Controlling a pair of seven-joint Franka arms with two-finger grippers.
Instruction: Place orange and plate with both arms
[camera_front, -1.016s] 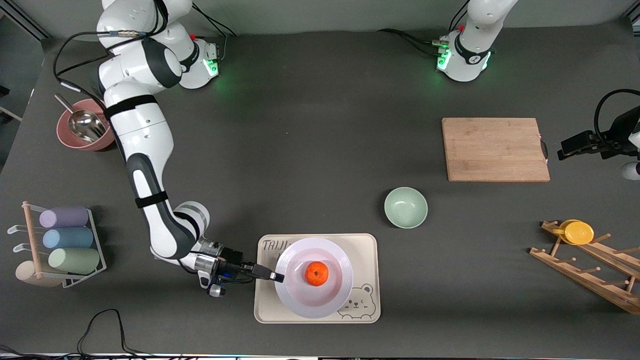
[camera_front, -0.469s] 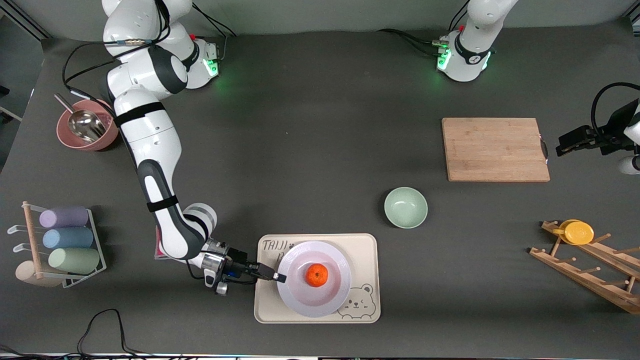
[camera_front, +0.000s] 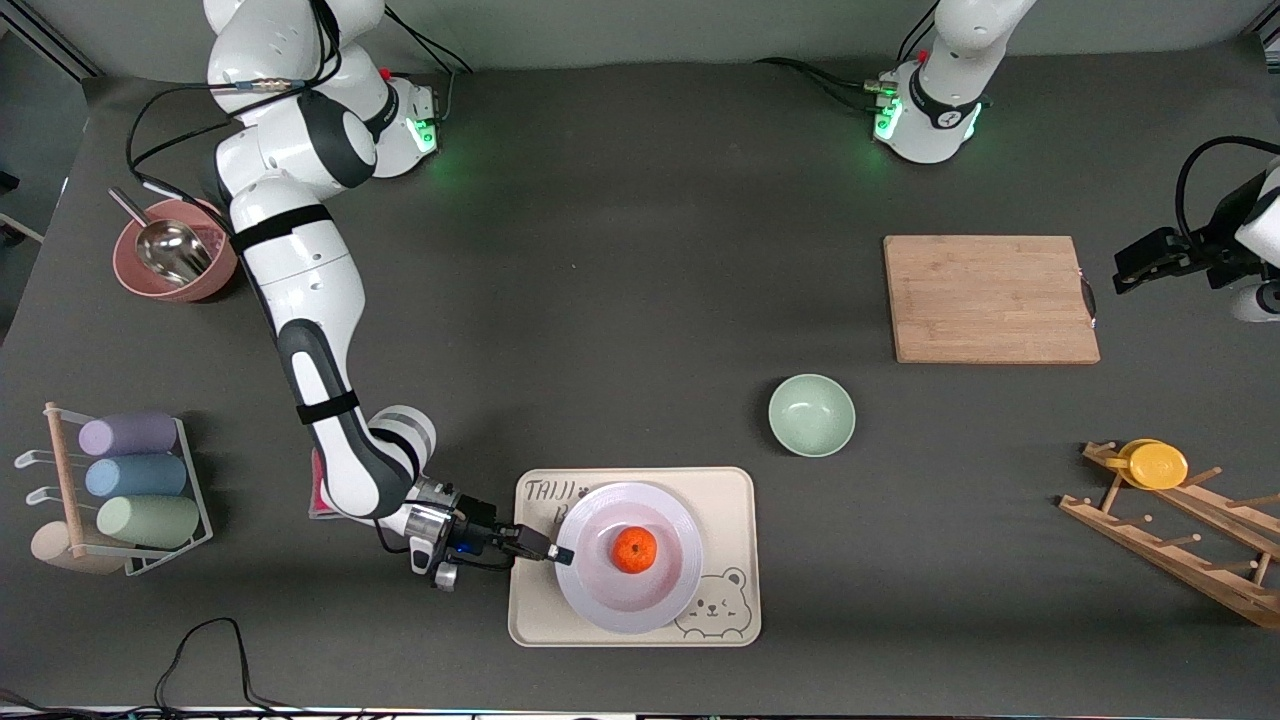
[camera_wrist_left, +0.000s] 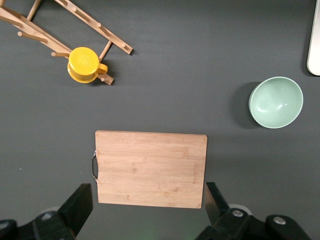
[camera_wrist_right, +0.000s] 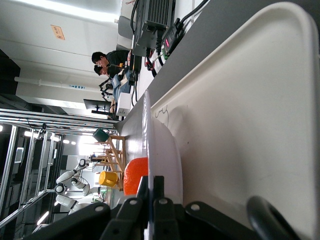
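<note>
Pinching the rim of the plate (camera_front: 628, 590), the right gripper (camera_front: 556, 553) sits low over the beige tray (camera_front: 730, 490), at the edge toward the right arm's end of the table. Resting mid-plate, just past those fingertips, is the orange (camera_front: 634, 549). Farther from the camera lies the green bowl (camera_front: 811, 415), then the cutting board (camera_front: 990, 298). Jaws spread, the left gripper (camera_front: 1128, 272) hangs beside the board.

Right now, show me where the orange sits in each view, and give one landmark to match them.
Front view: the orange lies in the middle of the white plate, on the beige tray.
Left wrist view: not in it.
Right wrist view: the orange peeks over the plate's rim, seen edge-on.
Shared landmark: the yellow cup on the wooden rack.
</note>
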